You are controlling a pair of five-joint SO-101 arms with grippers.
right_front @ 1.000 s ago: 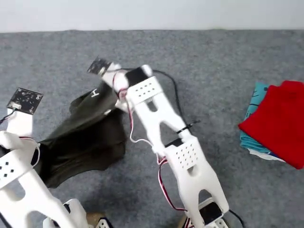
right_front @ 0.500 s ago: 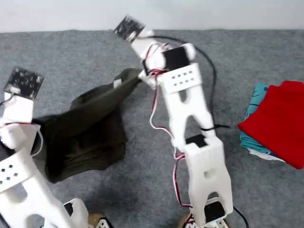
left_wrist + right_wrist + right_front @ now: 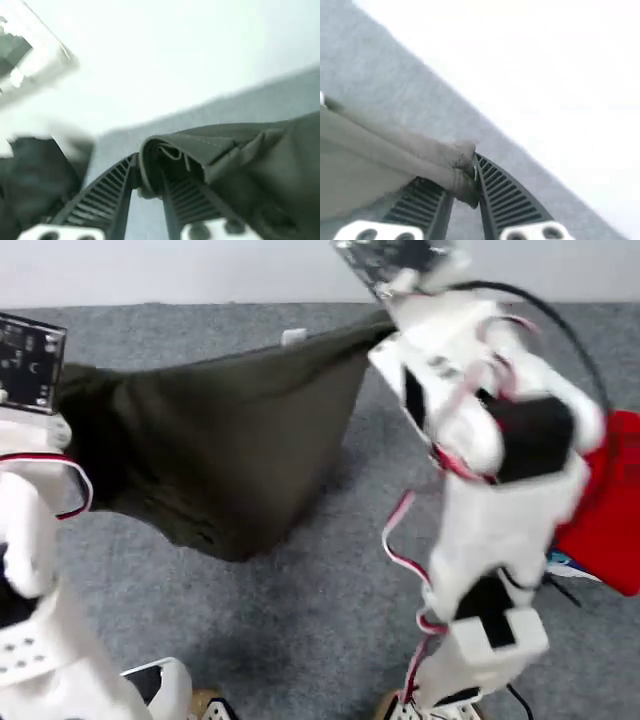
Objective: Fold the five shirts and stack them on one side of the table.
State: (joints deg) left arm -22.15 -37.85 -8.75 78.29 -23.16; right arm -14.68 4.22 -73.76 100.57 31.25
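Observation:
A dark olive shirt [image 3: 225, 445] hangs stretched in the air between both arms, its lower edge drooping toward the grey table [image 3: 330, 610]. My left gripper [image 3: 150, 187] is shut on a bunched corner of the olive shirt [image 3: 240, 165] at the far left of the high view. My right gripper [image 3: 465, 192] is shut on the opposite corner of the olive shirt [image 3: 385, 160], held high near the back of the table [image 3: 395, 90]. A red folded shirt [image 3: 610, 530] lies on a teal one [image 3: 560, 562] at the right edge.
The right arm's white body [image 3: 490, 490] rises through the middle right of the high view, partly covering the stack. A pale wall [image 3: 200, 270] runs behind the table's back edge. Bare grey felt lies in front, under the hanging shirt.
Both arms have risen and spread apart, lifting the olive shirt off the table and pulling it taut. The right arm swung up and toward the back right.

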